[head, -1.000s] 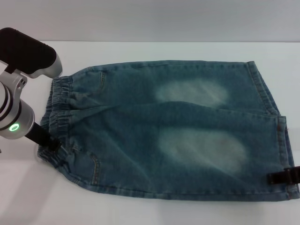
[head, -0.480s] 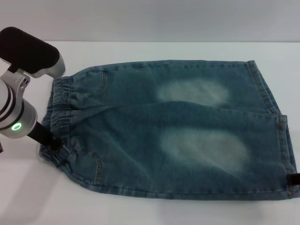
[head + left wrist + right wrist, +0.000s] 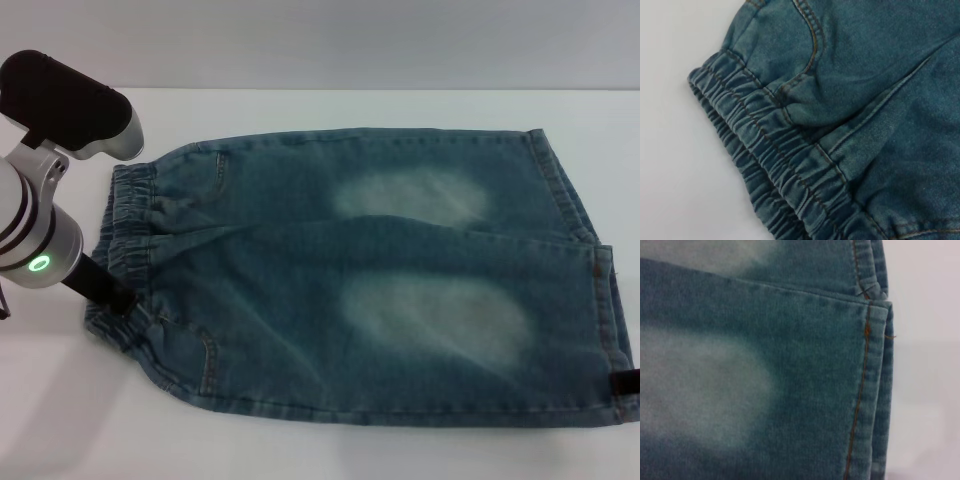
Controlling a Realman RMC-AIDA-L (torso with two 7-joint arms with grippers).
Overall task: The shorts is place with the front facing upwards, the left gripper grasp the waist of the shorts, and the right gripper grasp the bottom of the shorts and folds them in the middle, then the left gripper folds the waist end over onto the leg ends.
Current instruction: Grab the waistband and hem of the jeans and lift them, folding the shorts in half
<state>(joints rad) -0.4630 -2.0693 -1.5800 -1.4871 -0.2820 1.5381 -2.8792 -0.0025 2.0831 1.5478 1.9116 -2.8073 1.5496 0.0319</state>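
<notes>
Here the left gripper (image 3: 112, 297) sits at the waist of the shorts (image 3: 370, 280); whether it pinches the cloth I cannot tell.

Its dark tip meets the elastic waistband (image 3: 765, 160) near the desk's (image 3: 320, 105) left edge, the silver arm rising behind it toward the far left corner; the denim shorts lie flat across the desk's middle, waist to the left, leg hems (image 3: 865, 380) to the right; the right gripper (image 3: 627, 383) shows only as a dark sliver at the near leg hem by the right edge, its state hidden.
</notes>
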